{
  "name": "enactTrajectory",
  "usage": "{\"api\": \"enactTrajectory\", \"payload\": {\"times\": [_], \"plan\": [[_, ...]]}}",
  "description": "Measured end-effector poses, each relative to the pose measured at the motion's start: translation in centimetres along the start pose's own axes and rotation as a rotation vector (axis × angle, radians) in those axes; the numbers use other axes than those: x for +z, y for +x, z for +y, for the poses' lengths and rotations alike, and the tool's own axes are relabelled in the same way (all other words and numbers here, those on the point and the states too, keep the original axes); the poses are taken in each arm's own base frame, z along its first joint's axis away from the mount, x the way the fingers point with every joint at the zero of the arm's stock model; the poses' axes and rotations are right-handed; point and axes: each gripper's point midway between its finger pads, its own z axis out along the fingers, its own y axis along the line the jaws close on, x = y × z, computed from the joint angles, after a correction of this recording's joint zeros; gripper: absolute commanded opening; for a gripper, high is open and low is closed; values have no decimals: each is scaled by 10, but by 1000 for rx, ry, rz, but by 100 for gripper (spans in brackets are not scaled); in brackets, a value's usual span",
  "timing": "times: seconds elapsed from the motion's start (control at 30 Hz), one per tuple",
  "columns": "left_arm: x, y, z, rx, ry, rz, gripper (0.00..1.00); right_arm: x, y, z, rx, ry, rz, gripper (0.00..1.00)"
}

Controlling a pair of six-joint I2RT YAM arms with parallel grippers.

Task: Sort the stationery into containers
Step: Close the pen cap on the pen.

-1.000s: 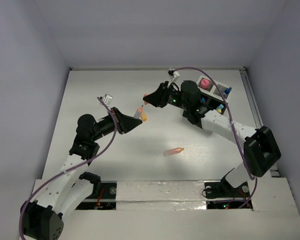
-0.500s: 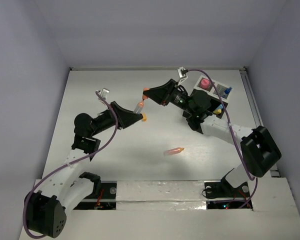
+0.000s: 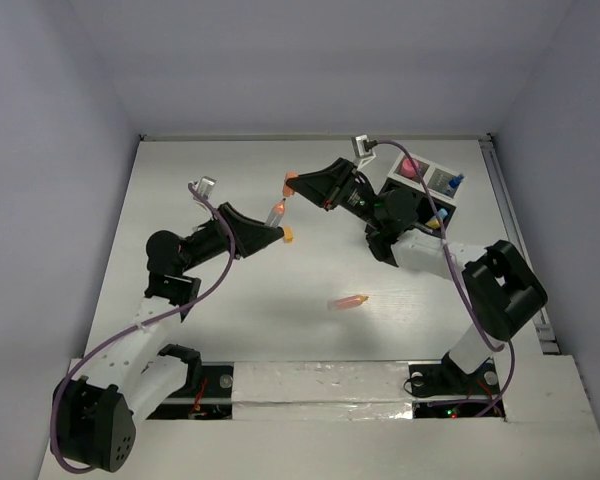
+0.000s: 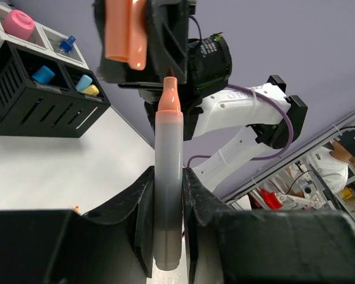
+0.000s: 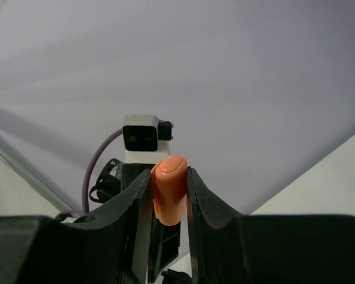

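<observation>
Top view: the left gripper (image 3: 276,230) pinches a clear orange-tipped marker (image 3: 277,212) mid-table. The right gripper (image 3: 296,186), at its 1 o'clock, pinches an orange cap (image 3: 291,181). The black box (image 3: 430,168) stands at 2 o'clock.
Left wrist: the marker tip sits just below the cap.
Right wrist: the cap fills the jaws.

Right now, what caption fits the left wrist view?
Left gripper holds an uncapped orange-tipped pen, its tip near the orange cap in the right gripper; black box behind.
</observation>
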Motion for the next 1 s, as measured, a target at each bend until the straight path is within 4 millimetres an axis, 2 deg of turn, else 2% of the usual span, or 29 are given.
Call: {"api": "enactTrajectory", "payload": {"times": [0.2,0.57,1.0], "plan": [[0,1,2,-12,3,0,0,-1,6,-12,60,24,10,0],[-1,4,3,-17,9,2,0,0,2,-12,94,29,-17,0],[1,7,13,-61,-6,12,0,2,2,-15,137,30,-24,0]]}}
